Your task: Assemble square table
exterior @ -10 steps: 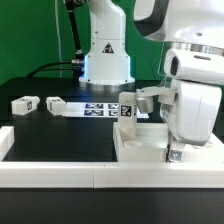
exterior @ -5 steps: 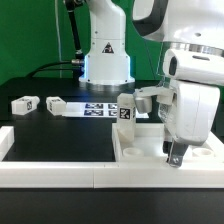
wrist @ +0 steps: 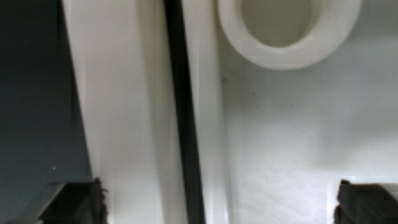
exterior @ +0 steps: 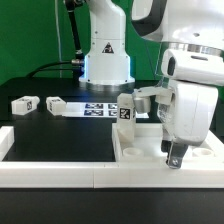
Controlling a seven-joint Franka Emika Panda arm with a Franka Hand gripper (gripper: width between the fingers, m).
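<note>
The large white plastic square table top [exterior: 138, 150], tray-like with a raised rim, lies in the lower right of the exterior view. It sits against the long white border rail [exterior: 60, 172] that runs along the bottom of that frame. The white arm's gripper [exterior: 172, 156] hangs low over the top's near edge, pointing down. In the wrist view its dark fingers [wrist: 71, 205] stand wide apart with nothing clamped between them. Beneath them are the rim, a dark gap beside it, and one round corner socket [wrist: 285, 35], which is empty.

One small white tagged leg block [exterior: 126, 108] stands upright at the top's far corner, near the centre of the exterior view. Whether it is fully seated there cannot be told. A second leg block [exterior: 25, 103] and a third leg block [exterior: 57, 104] lie on the black table [exterior: 60, 135] at the left middle of the frame, well apart from the top. The marker board [exterior: 97, 108] lies between them and the upright one. No fourth leg shows.

The assembly looks to be at an early stage: at most one leg is placed, and the others have yet to be fetched and fitted.
</note>
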